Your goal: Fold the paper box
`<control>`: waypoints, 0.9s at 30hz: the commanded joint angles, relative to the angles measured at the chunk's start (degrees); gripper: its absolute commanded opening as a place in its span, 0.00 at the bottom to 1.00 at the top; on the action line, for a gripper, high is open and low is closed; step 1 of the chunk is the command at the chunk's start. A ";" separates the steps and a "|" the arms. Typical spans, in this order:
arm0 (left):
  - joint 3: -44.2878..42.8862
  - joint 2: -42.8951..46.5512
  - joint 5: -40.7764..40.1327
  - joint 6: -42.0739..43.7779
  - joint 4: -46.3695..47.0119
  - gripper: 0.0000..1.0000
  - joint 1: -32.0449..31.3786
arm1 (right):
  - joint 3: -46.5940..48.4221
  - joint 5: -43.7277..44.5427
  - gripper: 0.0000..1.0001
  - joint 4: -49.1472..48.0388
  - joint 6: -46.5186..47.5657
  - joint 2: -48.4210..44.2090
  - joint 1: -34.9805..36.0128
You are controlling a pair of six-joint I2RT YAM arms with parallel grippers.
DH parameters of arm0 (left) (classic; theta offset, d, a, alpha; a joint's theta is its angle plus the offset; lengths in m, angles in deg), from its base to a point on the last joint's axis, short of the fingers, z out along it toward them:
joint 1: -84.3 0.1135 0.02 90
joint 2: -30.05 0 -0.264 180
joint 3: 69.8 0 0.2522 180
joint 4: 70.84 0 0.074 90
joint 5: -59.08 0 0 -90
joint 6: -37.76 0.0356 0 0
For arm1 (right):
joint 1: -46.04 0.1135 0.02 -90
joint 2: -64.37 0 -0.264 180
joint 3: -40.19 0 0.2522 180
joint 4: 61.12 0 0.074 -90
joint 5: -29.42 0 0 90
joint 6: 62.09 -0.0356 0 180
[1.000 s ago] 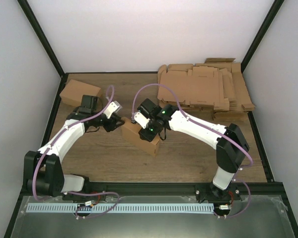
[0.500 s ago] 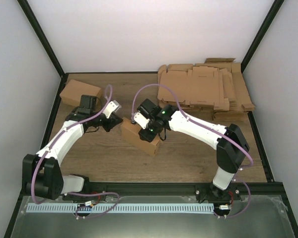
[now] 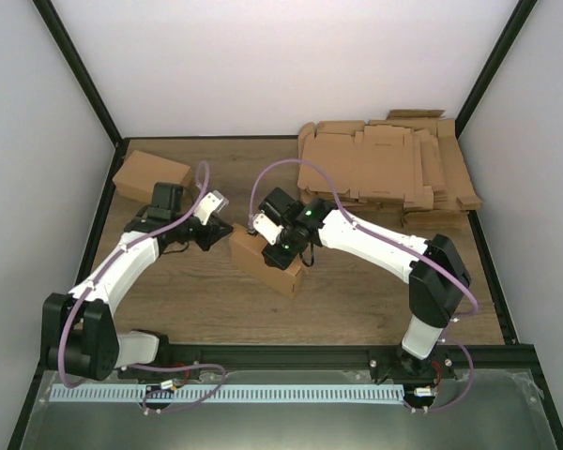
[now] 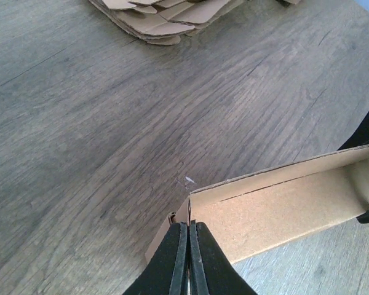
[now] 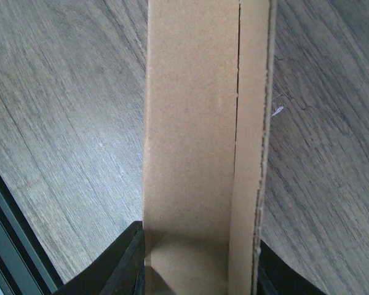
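Plain brown paper box (image 3: 267, 262), pinched by left gripper (image 4: 187, 246) and right gripper (image 5: 198, 261).

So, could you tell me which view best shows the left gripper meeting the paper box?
Left wrist: the left gripper pinches the paper box at its corner, close up. From above it is small; the right wrist view misses it.

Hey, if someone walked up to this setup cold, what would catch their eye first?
Mid-table, both arms meet on the paper box: the left arm's fingers pinch one corner, the right arm's fingers straddle its width. A thick pile of flat blanks sprawls at the far right, and another brown box sits far left.
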 commanded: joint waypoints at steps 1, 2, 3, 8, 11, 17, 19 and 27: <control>2.74 1.94 1.95 -3.47 1.57 0.04 -1.44 | 2.22 2.29 0.29 -0.85 -1.62 -0.08 0.39; 3.34 2.26 1.91 -4.32 2.64 0.04 -1.60 | 2.14 2.56 0.28 -0.96 -1.80 -0.15 0.39; 3.88 2.63 1.71 -5.26 3.54 0.04 -1.85 | 2.16 2.88 0.28 -1.04 -2.01 -0.23 0.39; 7.54 4.78 -0.24 -10.00 9.19 0.04 -3.96 | 1.83 5.40 0.28 -1.90 -2.80 -0.80 0.38; 9.03 5.69 -2.38 -11.33 10.78 0.04 -5.38 | 1.95 6.44 0.28 -1.93 -2.75 -1.17 0.39; 12.17 7.43 -6.15 -13.32 13.01 0.04 -6.11 | 2.11 9.36 0.29 -1.56 -2.17 -2.02 0.39; 12.90 7.89 -6.62 -14.65 14.17 0.04 -6.30 | 2.18 11.77 0.33 -1.21 -2.06 -2.43 0.38; 15.03 8.96 -10.47 -16.91 16.91 0.04 -10.16 | 1.78 15.40 0.45 -2.66 -2.85 -4.50 0.35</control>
